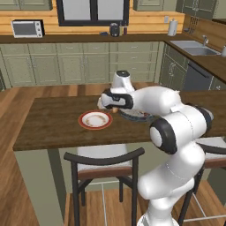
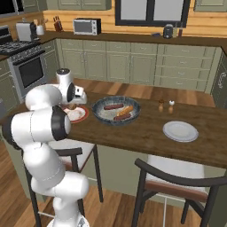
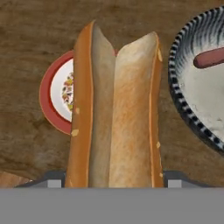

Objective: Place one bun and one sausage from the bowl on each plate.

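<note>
While we stand in the wooden kitchen, our gripper [image 3: 114,186] pinches a long split bun [image 3: 116,109] over the dark counter [image 3: 35,43]; the red-rimmed plate [image 3: 52,94] lies at nine o'clock.

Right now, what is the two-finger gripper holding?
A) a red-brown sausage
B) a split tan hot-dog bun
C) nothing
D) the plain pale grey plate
B: in the hand view the split tan hot-dog bun rises from between the gripper fingertips, above the white plate with the broad red rim and beside the wide dark blue-grey bowl, where a sausage lies.
</note>
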### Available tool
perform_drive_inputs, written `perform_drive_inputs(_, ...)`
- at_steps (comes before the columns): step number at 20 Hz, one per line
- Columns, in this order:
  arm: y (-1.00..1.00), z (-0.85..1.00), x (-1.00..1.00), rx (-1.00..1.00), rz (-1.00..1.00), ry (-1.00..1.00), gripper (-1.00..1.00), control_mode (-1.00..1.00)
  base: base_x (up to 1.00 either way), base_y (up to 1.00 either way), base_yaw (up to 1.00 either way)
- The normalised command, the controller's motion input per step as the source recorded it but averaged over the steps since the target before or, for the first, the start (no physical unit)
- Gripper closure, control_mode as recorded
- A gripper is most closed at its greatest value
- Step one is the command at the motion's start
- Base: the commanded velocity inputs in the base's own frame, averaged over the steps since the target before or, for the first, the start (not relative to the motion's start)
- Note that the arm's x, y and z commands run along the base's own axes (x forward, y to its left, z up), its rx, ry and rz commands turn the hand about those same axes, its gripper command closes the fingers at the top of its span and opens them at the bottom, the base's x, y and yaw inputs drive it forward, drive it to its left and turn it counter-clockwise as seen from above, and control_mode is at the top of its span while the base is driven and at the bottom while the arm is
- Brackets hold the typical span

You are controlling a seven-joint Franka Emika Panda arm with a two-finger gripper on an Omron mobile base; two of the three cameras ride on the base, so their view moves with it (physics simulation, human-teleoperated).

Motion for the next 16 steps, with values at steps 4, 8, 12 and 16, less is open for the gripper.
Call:
perform_drive_inputs(4, 0.44, -0.80, 0.35, -0.05, 0.05, 0.29, 1.00, -1.00, 0.00, 0.00, 0.00)
perform_drive_inputs(8, 0.24, -0.91, 0.66, -0.11, 0.05, 0.04, 1.00, -1.00, 0.00, 0.00, 0.00)
perform_drive_inputs(12, 0.14, -0.51, 0.69, -0.04, 0.00, -0.12, -1.00, -1.00, 0.00, 0.00, 0.00)
perform_drive_inputs(16, 0.00, -0.62, 0.30, -0.10, 0.00, -0.10, -1.00, -1.00, 0.00, 0.00, 0.00)
